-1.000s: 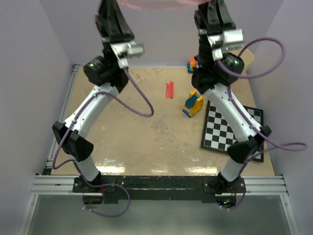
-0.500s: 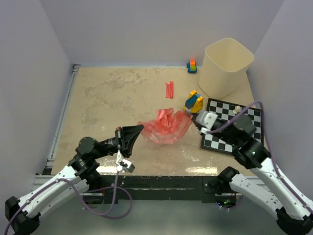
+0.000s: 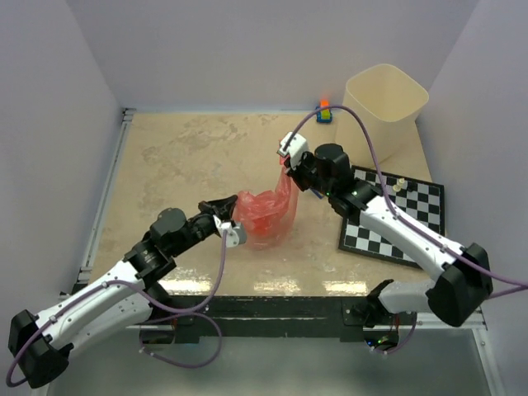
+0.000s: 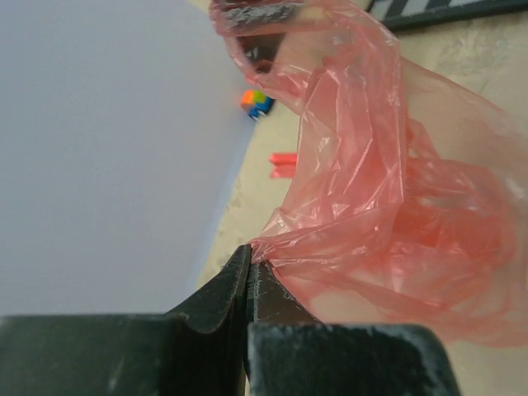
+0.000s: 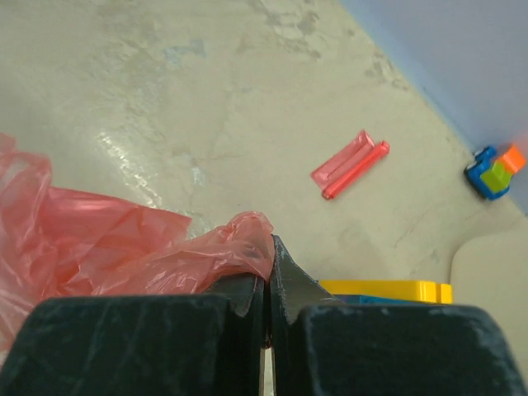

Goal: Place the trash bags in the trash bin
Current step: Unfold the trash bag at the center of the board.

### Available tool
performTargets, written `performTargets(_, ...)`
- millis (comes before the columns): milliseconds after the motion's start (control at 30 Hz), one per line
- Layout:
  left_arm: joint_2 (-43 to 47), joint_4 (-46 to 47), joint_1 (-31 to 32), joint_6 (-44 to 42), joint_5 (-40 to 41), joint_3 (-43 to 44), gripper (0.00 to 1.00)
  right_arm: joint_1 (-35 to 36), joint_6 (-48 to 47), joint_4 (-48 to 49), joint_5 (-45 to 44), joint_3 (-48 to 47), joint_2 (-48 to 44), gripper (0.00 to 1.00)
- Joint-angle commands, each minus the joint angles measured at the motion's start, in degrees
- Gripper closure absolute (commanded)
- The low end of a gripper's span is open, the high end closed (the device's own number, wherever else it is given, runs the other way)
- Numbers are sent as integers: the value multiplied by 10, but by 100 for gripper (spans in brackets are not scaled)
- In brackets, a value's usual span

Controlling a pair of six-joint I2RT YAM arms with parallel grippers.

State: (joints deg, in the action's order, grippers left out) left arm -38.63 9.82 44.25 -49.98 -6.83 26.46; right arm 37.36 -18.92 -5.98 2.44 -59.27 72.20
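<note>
So both arms have the crinkly red bag (image 3: 268,216) strung between them, sagging over the middle of the counter (image 3: 181,165). Left fingers (image 4: 219,299) are pinched on one edge, right fingers (image 5: 289,280) clamped on the other. The folded red strip (image 5: 351,164) lies beyond it, and the bin (image 3: 384,107) is back right.

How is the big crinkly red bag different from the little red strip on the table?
The crinkly bag is big and puffed open; the folded strip is narrow and flat. The crinkly bag is pinched by the left claw and the right claw; the folded strip lies alone on the table, untouched. Both are red plastic.
</note>
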Motion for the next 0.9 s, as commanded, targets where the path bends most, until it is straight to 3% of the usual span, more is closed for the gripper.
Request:
performTargets(0,-84,-156,-3,147,47,111,100,-28,87,-25,-48,-94,73,100)
performTargets(100,-130,-126,-29,190,100,164,100,-59,117,-51,-26,-173,126,100)
performTargets(200,-177,7,-104,210,129,247,100,-77,116,-68,13,-357,187,100)
performTargets(267,-222,109,-125,210,205,317,100,-101,156,35,13,-446,189,100)
performTargets(333,-269,233,-125,176,233,375,100,-103,171,236,-15,-437,152,100)
performTargets(400,-313,308,-124,150,208,448,100,-96,158,425,-10,-416,135,100)
performTargets(500,-368,442,-114,91,183,504,100,-61,115,478,-53,-464,159,100)
performTargets(567,-370,514,-108,40,149,414,100,-49,47,451,-42,-376,158,100)
performTargets(600,-364,374,-113,42,100,370,100,-34,-16,358,-44,-351,184,100)
performTargets(633,-360,107,-119,32,-21,383,100,-25,-51,113,-29,-383,248,100)
performTargets(667,-356,-134,-137,35,-127,398,100,-26,-66,-111,39,-435,320,100)
performTargets(700,-336,-208,-138,78,-177,373,100,-29,-43,-253,75,-417,352,100)
performTargets(767,-249,-172,-118,190,-169,291,100,-37,-3,-280,121,-284,301,100)
performTargets(867,-105,-68,-75,210,-97,183,100,-39,16,-181,163,-142,108,100)
